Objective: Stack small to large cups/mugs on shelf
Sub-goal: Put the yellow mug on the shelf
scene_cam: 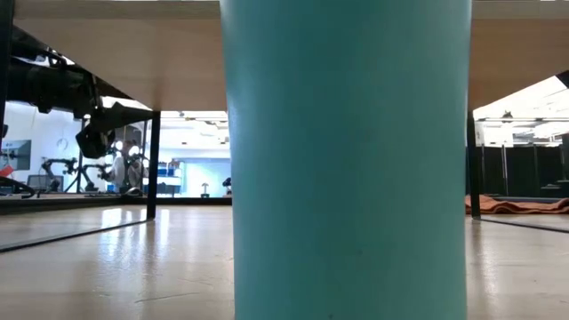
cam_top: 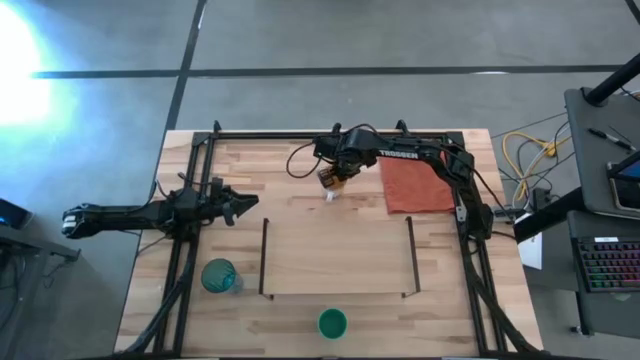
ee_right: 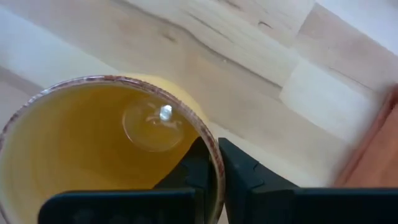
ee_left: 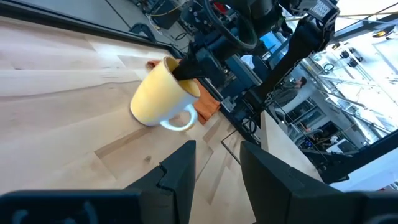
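My right gripper is shut on the orange-yellow mug with the pale handle, over the far middle of the table, left of the red-orange cloth. My left gripper is open and empty at the table's left, pointing toward the mug. The translucent teal tumbler stands on its base left of the shelf's left bar. The green cup stands at the near edge and fills the middle of the low view. The shelf area between the two bars holds nothing. My right gripper pinches the mug's rim wall, one finger inside the mug and one outside. The fingers come from the table's right side, slanting down. The mug is tilted, its handle hanging underneath, and appears lifted clear of the table.
The red-orange cloth lies at the far right of the table. The shelf's right bar stands below it. Black frame rails run along the table's edges. Bare wood lies between the bars and around the mug.
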`<state>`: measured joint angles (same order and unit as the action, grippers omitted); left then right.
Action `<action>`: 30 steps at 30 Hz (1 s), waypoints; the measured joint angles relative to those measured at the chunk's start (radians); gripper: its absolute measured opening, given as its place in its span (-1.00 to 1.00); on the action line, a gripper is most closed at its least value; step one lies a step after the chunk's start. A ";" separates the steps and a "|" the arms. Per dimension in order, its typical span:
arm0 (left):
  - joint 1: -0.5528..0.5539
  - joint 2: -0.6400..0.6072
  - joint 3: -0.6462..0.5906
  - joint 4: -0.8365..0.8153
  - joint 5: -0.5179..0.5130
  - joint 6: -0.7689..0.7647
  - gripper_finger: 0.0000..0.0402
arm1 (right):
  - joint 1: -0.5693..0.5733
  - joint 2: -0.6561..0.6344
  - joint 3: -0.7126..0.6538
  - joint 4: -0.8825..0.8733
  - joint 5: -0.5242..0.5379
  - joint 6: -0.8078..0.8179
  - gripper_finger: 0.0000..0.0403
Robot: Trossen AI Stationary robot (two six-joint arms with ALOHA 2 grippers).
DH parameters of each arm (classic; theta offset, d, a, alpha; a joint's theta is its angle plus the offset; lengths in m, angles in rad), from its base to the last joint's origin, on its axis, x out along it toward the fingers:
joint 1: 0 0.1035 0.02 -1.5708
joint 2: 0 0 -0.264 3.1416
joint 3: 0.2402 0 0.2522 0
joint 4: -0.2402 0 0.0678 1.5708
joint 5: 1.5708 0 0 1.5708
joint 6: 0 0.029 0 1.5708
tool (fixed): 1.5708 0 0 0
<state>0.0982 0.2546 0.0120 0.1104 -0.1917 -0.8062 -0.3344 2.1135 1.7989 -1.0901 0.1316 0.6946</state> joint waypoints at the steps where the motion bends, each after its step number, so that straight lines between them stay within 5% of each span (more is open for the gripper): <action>1: 0.000 -0.001 0.000 0.000 0.000 0.000 -0.44 | 0.000 -0.001 0.009 -0.029 0.000 -0.016 -0.93; 17: 0.000 0.021 0.002 0.002 -0.006 -0.003 -0.44 | 0.010 -0.022 0.489 -0.490 0.019 -0.070 -0.93; 24: 0.000 0.016 0.005 0.008 -0.009 -0.002 -0.44 | 0.064 -0.109 0.497 -0.479 -0.126 -0.004 -0.93; 30: 0.000 0.018 0.011 0.009 -0.011 0.000 -0.44 | 0.156 -0.221 0.398 -0.480 -0.152 0.078 -0.93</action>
<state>0.0986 0.2726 0.0233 0.1194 -0.2028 -0.8062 -0.1780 1.8923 2.1970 -1.5701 -0.0202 0.7721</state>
